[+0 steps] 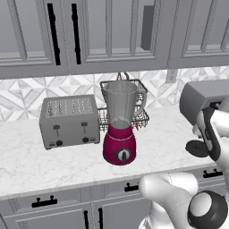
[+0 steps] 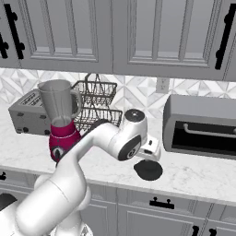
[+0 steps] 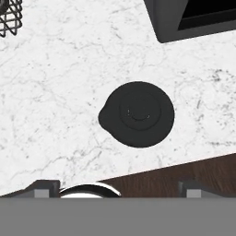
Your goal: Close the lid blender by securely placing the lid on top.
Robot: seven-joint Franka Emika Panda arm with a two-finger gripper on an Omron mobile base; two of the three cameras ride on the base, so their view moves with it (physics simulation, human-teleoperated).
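The blender (image 1: 119, 129) stands on the white marble desk (image 1: 31, 156), just right of the grey toaster (image 1: 69, 121). It has a round pink bottom with a black dial and a clear grey jar on top. The jar has a handle on its right side, and its top is open — no lid sits on it.

The lid (image 3: 137, 114) is a flat black round thing with a little spout on one side. It lies flat on the desk, well apart from the blender, over to the right and near the front edge. It sits in front of the dark toaster oven (image 2: 200, 125).

The fingers (image 3: 117, 189) hang right above the lid, pointing down at it. They are spread wide apart and hold nothing — they do not touch the lid.

Behind the blender is a black wire basket rack (image 2: 97, 105), against the tiled wall. Grey cupboards (image 1: 112, 31) with black handles hang above the desk.
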